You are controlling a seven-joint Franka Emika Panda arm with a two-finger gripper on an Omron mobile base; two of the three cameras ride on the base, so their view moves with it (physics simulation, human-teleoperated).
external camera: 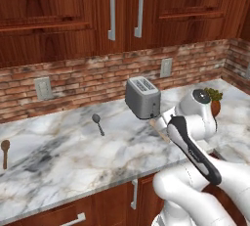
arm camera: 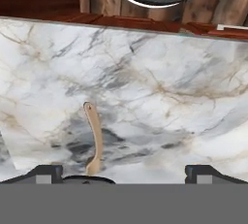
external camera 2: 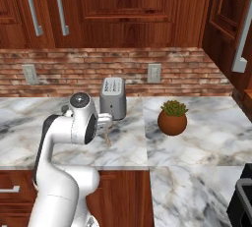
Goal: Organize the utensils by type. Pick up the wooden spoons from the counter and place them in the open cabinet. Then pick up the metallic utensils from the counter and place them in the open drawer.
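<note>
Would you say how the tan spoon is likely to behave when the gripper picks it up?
The tan spoon looks wooden, so probably stiff and light. Its thin handle lies flat on the counter, so the tips may skid. Gripped off-centre, it could tilt.

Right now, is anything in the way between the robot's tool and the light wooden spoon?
Nothing visible is. In the hand view the open tool hangs over the marble counter, and the tan wooden spoon lies on bare marble close to its left fingertip. The toaster stands beside the spoon, not over it.
</note>
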